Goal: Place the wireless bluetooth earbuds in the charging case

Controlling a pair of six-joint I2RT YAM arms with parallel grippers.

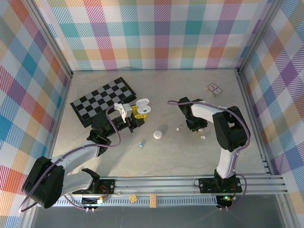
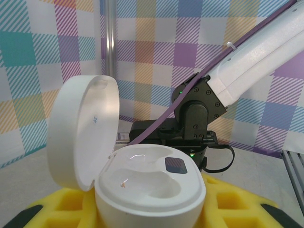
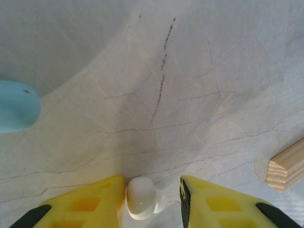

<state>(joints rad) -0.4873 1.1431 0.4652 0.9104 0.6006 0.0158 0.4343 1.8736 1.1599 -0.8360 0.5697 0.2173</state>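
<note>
Low in the right wrist frame, the right gripper (image 3: 153, 186) stood with jaws parted astride a white earbud (image 3: 141, 198), the frame-left finger touching it and the other clear. Centre-left from above, the left gripper (image 1: 136, 113) clasped the charging case (image 2: 152, 187), lid raised.

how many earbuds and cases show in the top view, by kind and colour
open white case: 1
closed white case: 1
white earbuds: 3
blue earbud: 1
total: 6
</note>
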